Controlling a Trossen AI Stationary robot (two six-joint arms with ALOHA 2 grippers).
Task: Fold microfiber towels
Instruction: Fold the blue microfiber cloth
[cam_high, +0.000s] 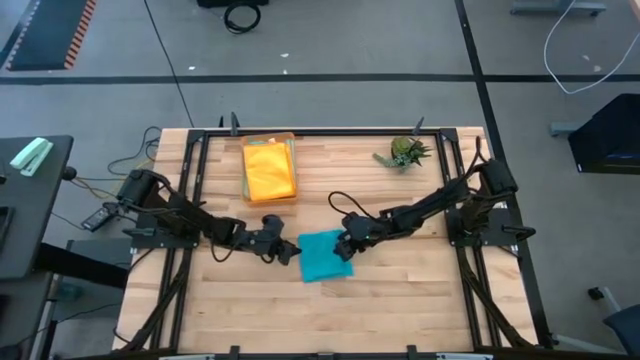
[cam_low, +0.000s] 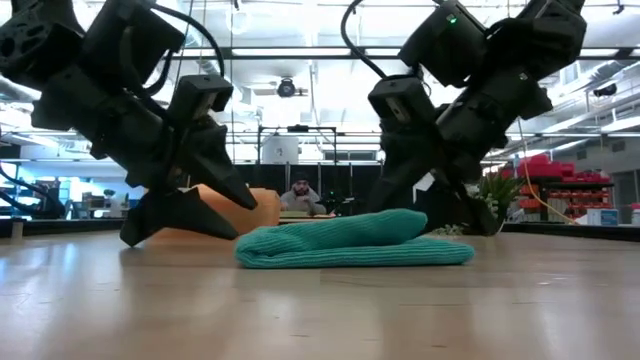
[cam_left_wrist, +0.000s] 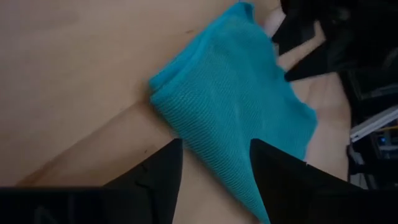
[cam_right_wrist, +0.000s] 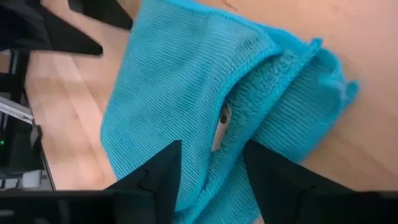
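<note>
A teal microfiber towel (cam_high: 325, 257) lies folded in several layers on the wooden table, near its middle. My left gripper (cam_high: 290, 250) is open at the towel's left edge, low over the table, and a strip of the cloth (cam_left_wrist: 236, 106) runs between its fingers. My right gripper (cam_high: 345, 245) is open over the towel's far right corner, with the layered edge (cam_right_wrist: 261, 106) in front of its fingers. In the low view the towel (cam_low: 355, 245) lies flat between the two grippers. Another towel, yellow (cam_high: 270, 172), lies in an orange tray at the far left. My left gripper stands open with the towel's left edge (cam_left_wrist: 211, 143) between its fingers, slanting down from the table's left; I cannot tell whether a finger touches the cloth. My right gripper stands open above the towel's far right part (cam_right_wrist: 205, 124), slanting down from the right; I cannot tell whether it touches.
The orange tray (cam_high: 246, 150) stands at the far left of the table and a small green plant (cam_high: 405, 152) at the far right. Bare wood stretches along the near side (cam_high: 330, 315). A person (cam_low: 300, 193) sits in the room beyond the table.
</note>
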